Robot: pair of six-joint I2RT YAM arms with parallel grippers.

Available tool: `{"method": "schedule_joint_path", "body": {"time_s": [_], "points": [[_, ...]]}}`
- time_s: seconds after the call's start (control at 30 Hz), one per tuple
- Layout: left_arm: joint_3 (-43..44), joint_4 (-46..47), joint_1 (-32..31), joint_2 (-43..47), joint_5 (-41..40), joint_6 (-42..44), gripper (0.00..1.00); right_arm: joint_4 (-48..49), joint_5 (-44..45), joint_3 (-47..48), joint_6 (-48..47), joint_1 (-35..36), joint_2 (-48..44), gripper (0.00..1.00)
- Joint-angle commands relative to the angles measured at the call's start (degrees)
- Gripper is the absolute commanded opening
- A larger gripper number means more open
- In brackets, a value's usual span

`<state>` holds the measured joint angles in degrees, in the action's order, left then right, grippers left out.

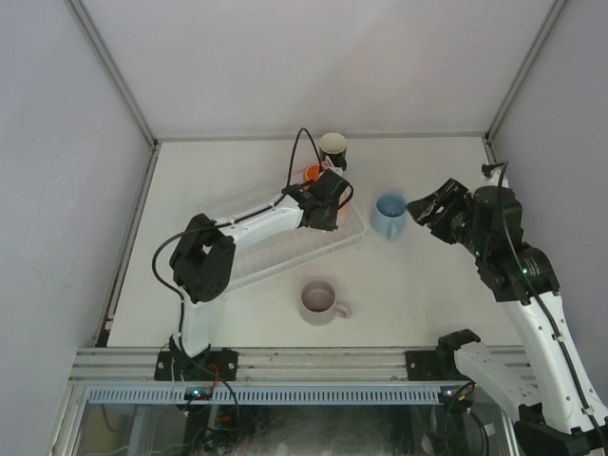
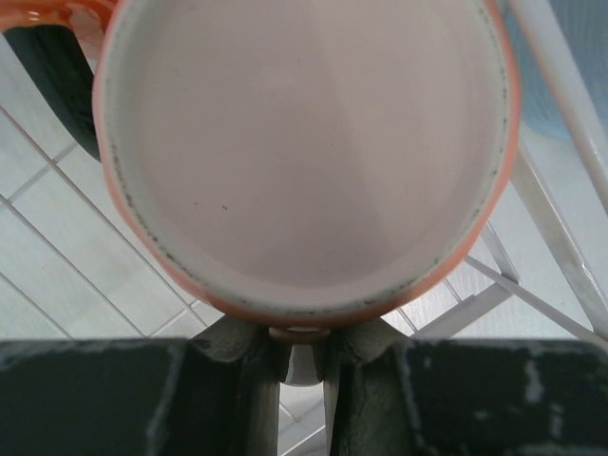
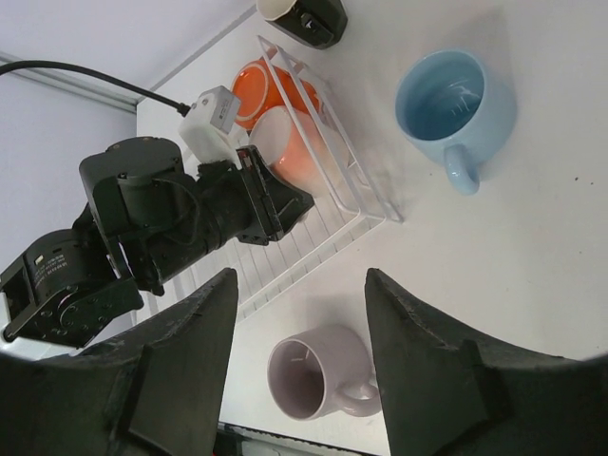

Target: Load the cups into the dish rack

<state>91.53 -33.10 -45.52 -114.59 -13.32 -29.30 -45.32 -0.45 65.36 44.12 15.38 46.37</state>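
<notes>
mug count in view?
5. Orange mug in the dish rack; peach-pink mug gripped by the left end effector over the rack; black mug on the table behind it; light blue mug to its right; lilac mug in front. None apparently hidden.

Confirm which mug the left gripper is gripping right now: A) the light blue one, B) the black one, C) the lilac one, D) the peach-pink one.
D: the left wrist view shows the left gripper pinching the handle of the peach-pink mug at the dish rack, while the light blue mug, black mug and lilac mug stand free on the table.
</notes>
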Motion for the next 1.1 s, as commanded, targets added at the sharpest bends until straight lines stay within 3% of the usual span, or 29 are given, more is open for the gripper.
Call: {"method": "schedule_joint_path", "body": {"time_s": [0.0,0.13,0.47,0.73,1.07], "points": [[2.3,3.1,-0.2,-1.0,0.5,-0.9,0.12,0.2,0.0,1.8,-1.3,-0.3,0.1,0.56],[1.3,3.0,-0.2,-1.0,0.2,-2.5,0.31,0.0,-0.1,1.7,-1.4,-0.3,0.3,0.56],[-3.2,4.3,-0.3,1.0,1.2,-5.5,0.46,0.0,-0.1,1.1,-1.5,-0.3,0.3,0.55],[-4.3,2.5,-0.2,6.7,-2.5,-5.0,0.64,-0.8,0.1,1.0,-3.7,-0.2,4.4,0.55],[-4.6,-0.1,2.3,17.9,-3.8,-3.3,0.68,0.7,-0.8,3.9,-9.3,-0.3,17.3,0.55]]}}
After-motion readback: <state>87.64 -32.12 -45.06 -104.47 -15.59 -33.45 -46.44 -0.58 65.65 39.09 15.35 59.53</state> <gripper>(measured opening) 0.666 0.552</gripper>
